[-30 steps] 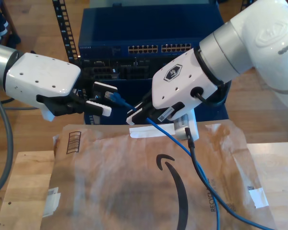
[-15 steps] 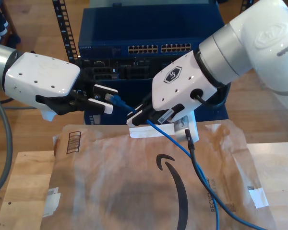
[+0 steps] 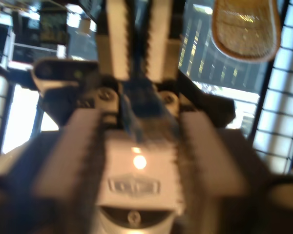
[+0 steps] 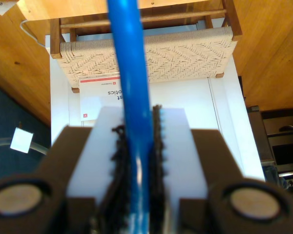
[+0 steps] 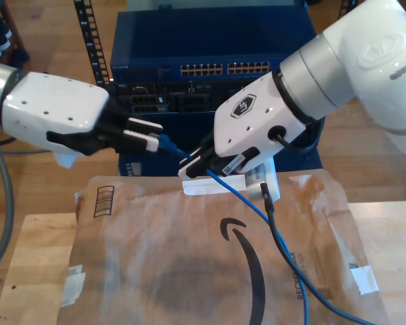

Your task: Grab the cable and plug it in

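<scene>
- The cable (image 5: 257, 215) trails over the brown paper bag (image 5: 189, 264) on the tabletop (image 5: 34, 271).
- My second gripper (image 5: 195, 162) clamps its jaws on the cable.
- My first gripper (image 5: 151, 135) pinches the blue plug (image 5: 166, 143), before the blue rack (image 5: 210, 61).

Cable (image 5: 254, 211) bright blue. Rack (image 5: 210, 40) dark blue. Bag (image 5: 189, 271) brown w/ black arrow print. Arms (image 5: 365, 54) white. Table (image 5: 34, 271) pale wood.
</scene>
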